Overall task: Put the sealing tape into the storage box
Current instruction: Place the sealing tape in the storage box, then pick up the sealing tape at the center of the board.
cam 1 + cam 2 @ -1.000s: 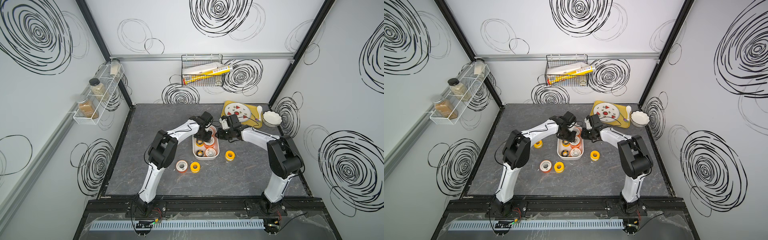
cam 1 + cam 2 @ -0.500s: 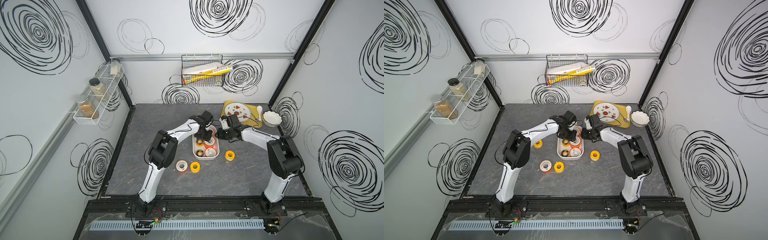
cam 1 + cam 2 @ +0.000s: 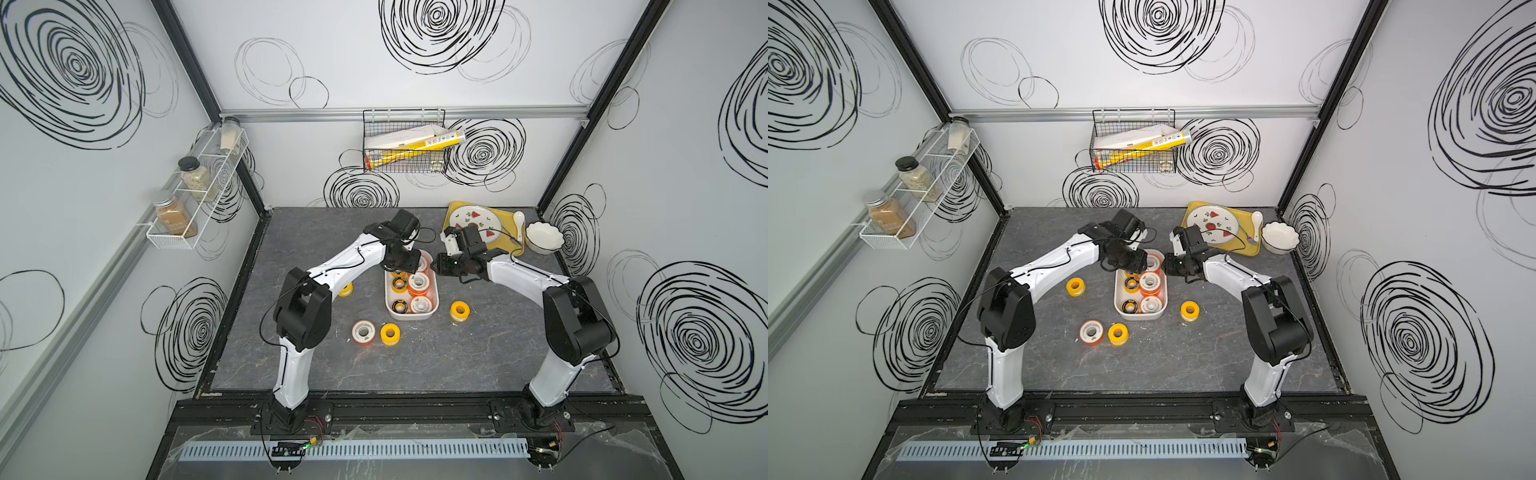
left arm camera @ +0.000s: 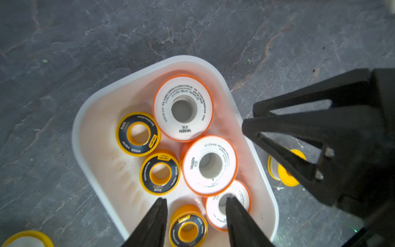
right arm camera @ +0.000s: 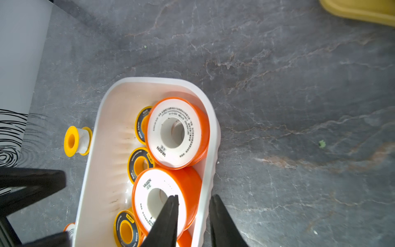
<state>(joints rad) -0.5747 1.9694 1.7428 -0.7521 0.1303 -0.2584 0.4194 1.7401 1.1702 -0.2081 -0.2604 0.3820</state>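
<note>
While four spools of the sealing tape [image 3: 363, 332] lay outside the storage box [image 3: 409, 317] and the rest inside, the left gripper [image 4: 196, 198] hung spread over its contents; the right gripper [image 5: 194, 196], narrowly parted, was above its wall, clear of it, and would not drag it on lifting.

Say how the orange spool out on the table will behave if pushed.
The orange spool lies flat, white face up, so a push probably slides it rather than rolls it. Its round rim would likely roll if tipped. Small and hollow-cored: probably light.
</note>
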